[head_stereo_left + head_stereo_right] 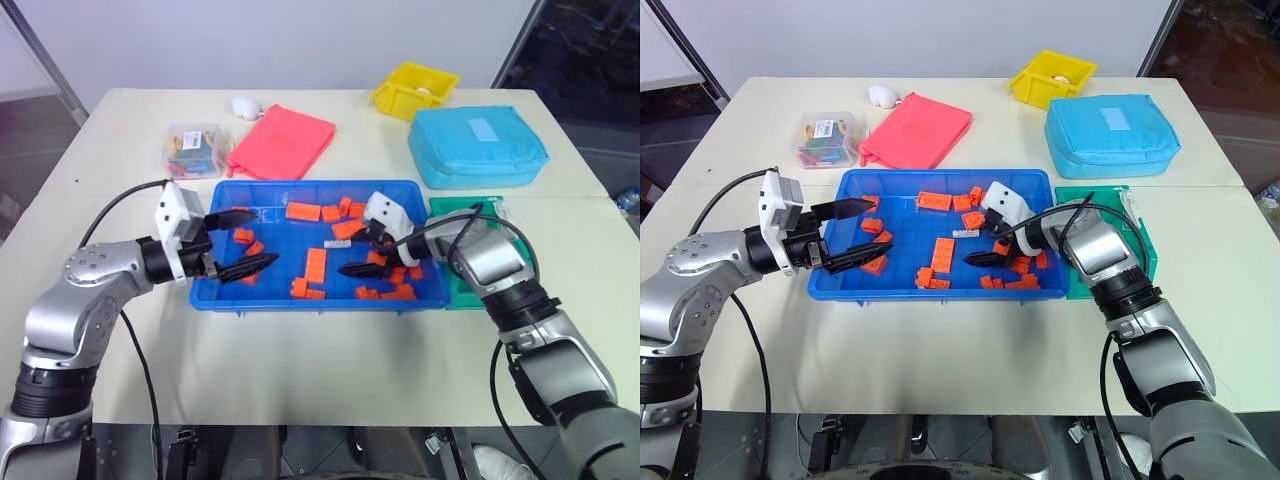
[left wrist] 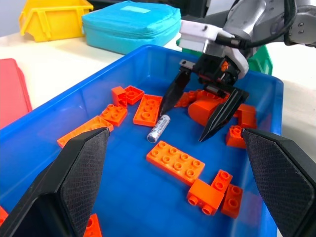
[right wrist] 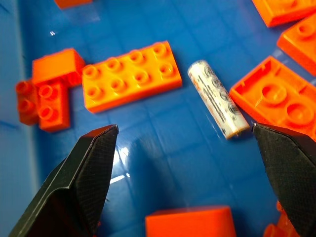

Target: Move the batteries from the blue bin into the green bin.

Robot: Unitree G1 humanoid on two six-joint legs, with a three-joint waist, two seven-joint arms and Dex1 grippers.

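One battery (image 3: 217, 98), a small silvery-white cylinder, lies on the floor of the blue bin (image 1: 320, 303) among orange bricks (image 1: 315, 263). It also shows as the battery (image 2: 158, 128) in the left wrist view. My right gripper (image 2: 181, 128) is open and points down into the bin, one fingertip beside the battery, nothing held. At the bin's left end my left gripper (image 1: 262, 237) hovers open and empty. The green bin (image 1: 1145, 255) sits against the blue bin's right side, partly hidden by my right arm.
At the back of the table are a yellow bin (image 1: 413, 88), a light-blue zippered case (image 1: 477, 147), a red pouch (image 1: 283, 141), a clear box of colourful pieces (image 1: 196, 150) and a small white object (image 1: 246, 106). Bare tabletop lies in front of the bins.
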